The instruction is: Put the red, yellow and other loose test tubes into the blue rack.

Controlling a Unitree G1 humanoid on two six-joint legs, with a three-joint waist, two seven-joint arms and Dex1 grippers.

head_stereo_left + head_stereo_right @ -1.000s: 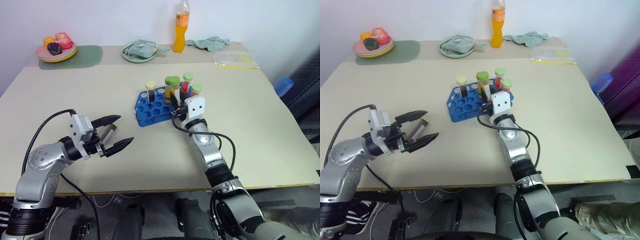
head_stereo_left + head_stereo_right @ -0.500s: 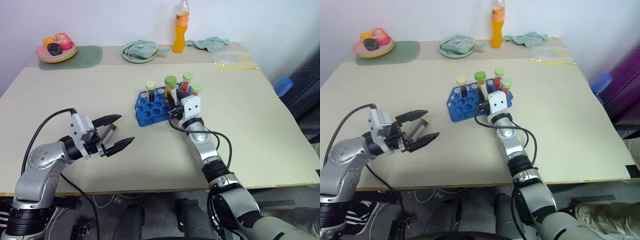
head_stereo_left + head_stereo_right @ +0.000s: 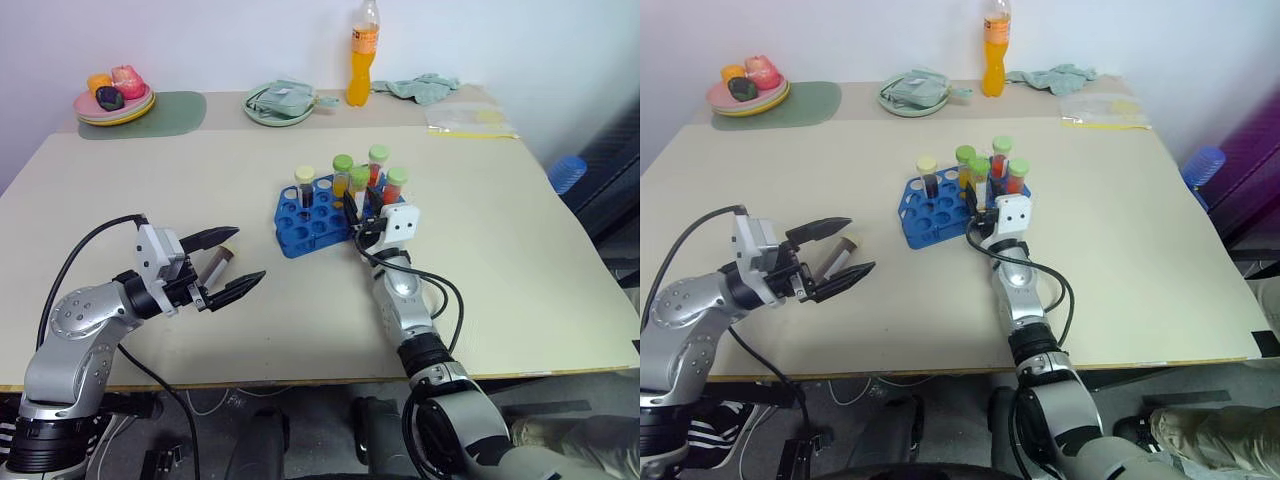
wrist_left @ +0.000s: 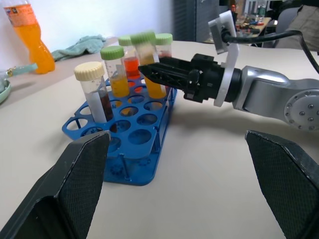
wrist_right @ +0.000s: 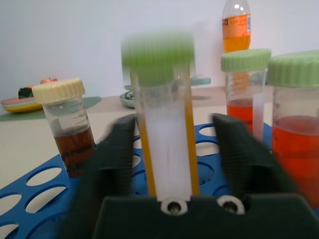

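- A bright blue plastic rack with round holes (image 3: pixel 310 215) sits mid-table, holding five clear tubes.
- The right gripper (image 5: pixel 172 149) is at the rack's near right edge; its black fingers (image 5: pixel 112 154) stand apart on either side of a yellow-liquid, green-capped tube with a white label (image 5: pixel 164 144), not touching it.
- The cream-capped tube of dark brownish-red liquid (image 3: pixel 304 185) stands in the rack.
- One cream-capped tube (image 3: pixel 217 266) lies loose on the table.
- The left gripper (image 3: pixel 228 265) hovers over that tube, fingers spread wide.

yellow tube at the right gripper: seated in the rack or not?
Not fully seated yet: the yellow tube leans and sticks up high in the blue rack, right gripper fingers spread either side.
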